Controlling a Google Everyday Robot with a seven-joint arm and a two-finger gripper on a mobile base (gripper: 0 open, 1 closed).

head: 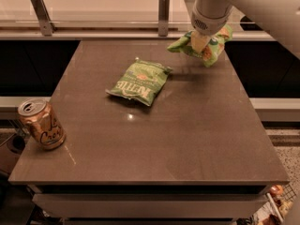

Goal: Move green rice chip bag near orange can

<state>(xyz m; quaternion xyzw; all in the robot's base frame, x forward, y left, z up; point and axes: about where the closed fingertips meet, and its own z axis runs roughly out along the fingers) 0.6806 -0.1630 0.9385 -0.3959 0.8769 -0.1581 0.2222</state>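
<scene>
The bright green rice chip bag (pixel 213 48) hangs in the air above the table's far right part, crumpled, with tan chip pictures showing. My gripper (pixel 199 42) comes down from the white arm at the top right and is shut on the bag's middle, holding it clear of the tabletop. The orange can (pixel 42 124) stands upright, slightly tilted in view, at the table's near left corner, far from the bag.
A duller green Kettle bag (pixel 139 82) lies flat near the table's (pixel 187 135) middle, between the gripper and the can. Two metal rail posts (pixel 163 7) stand behind the far edge. My white arm fills the top right.
</scene>
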